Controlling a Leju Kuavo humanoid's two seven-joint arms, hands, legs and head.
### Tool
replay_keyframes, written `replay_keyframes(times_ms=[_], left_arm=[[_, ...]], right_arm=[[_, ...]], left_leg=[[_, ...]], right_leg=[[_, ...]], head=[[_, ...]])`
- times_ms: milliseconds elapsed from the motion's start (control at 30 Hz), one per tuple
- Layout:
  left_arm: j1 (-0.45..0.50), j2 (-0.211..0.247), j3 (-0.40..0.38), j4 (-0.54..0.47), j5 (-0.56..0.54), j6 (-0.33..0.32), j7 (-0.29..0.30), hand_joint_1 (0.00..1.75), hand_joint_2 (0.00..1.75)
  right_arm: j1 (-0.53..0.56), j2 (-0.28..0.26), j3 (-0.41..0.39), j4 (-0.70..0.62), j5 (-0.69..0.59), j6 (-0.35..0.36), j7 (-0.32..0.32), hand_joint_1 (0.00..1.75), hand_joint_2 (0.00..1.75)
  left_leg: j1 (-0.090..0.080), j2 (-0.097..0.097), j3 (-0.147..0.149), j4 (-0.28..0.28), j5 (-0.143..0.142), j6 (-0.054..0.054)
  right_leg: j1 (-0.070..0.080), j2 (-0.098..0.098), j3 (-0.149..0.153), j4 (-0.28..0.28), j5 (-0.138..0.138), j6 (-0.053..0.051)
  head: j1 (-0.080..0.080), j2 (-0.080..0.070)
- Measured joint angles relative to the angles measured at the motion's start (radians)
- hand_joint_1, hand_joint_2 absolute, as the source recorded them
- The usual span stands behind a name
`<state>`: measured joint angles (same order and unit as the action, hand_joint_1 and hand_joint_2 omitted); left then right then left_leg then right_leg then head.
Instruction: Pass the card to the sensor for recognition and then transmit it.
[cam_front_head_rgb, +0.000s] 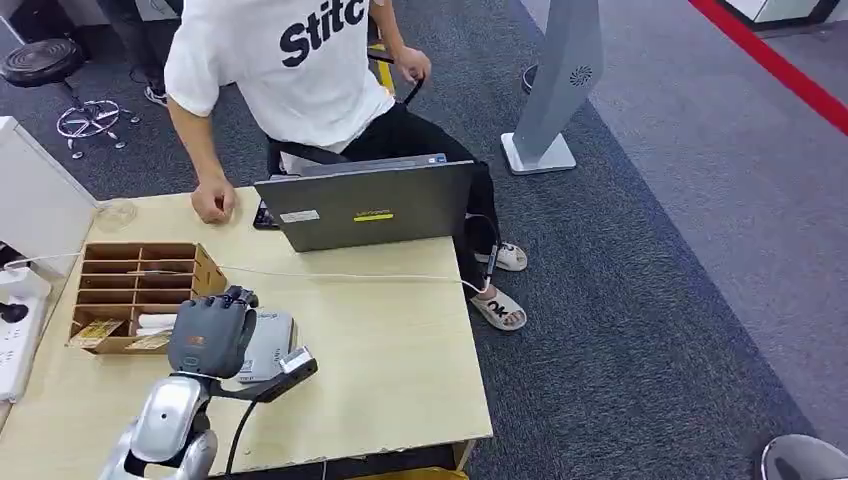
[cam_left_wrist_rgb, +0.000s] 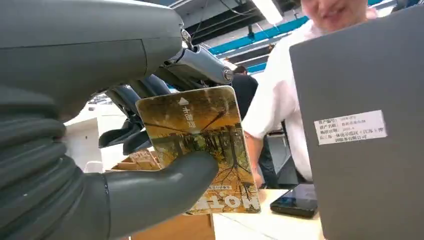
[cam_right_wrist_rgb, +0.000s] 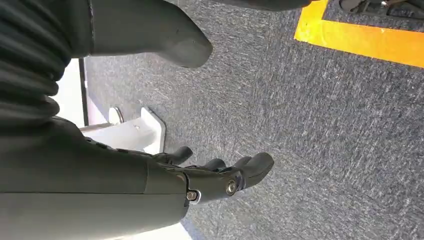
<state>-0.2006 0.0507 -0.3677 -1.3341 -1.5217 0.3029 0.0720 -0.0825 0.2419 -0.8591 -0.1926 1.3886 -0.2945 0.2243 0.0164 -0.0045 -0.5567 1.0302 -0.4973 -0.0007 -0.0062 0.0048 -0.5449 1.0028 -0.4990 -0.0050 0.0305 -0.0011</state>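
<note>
Left robot hand (cam_left_wrist_rgb: 150, 165) pinches card (cam_left_wrist_rgb: 200, 145) over wooden table (cam_front_head_rgb: 400, 350).

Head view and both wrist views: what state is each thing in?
Yellow picture card: pinched upright in the left robot hand.
Right robot hand: empty, fingers apart, above grey carpet.
Grey laptop: lid open.
Brown wooden compartment box: a few cards in the front slots.
</note>
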Motion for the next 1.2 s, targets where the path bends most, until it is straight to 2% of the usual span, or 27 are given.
replay_keyframes(times_ms=[267, 767, 1200], left_arm=[[-0.007, 0.000, -0.016, 0.060, 0.000, -0.011, 0.013, 1.75, 1.75], [-0.007, -0.030, -0.031, 0.184, 0.000, -0.009, 0.013, 1.75, 1.75], [-0.018, -0.036, -0.031, 0.247, 0.001, 0.043, 0.013, 1.75, 1.75]], right_arm=[[0.000, 0.000, 0.000, 0.000, 0.003, 0.004, 0.003, 0.00, 1.75], [0.000, 0.000, -0.001, 0.000, 0.003, 0.004, 0.002, 0.00, 1.75], [0.000, 0.000, -0.001, 0.000, 0.003, 0.001, -0.001, 0.00, 1.75]], left_leg=[[0.000, 0.000, 0.000, 0.000, 0.000, 0.000], [0.000, 0.000, 0.000, 0.000, 0.000, 0.000], [0.000, 0.000, 0.000, 0.000, 0.000, 0.000]], right_leg=[[0.000, 0.000, 0.000, 0.000, 0.000, 0.000], [0.000, 0.000, 0.000, 0.000, 0.000, 0.000], [0.000, 0.000, 0.001, 0.000, 0.000, 0.000]], head=[[0.000, 0.000], [0.000, 0.000], [0.000, 0.000]])
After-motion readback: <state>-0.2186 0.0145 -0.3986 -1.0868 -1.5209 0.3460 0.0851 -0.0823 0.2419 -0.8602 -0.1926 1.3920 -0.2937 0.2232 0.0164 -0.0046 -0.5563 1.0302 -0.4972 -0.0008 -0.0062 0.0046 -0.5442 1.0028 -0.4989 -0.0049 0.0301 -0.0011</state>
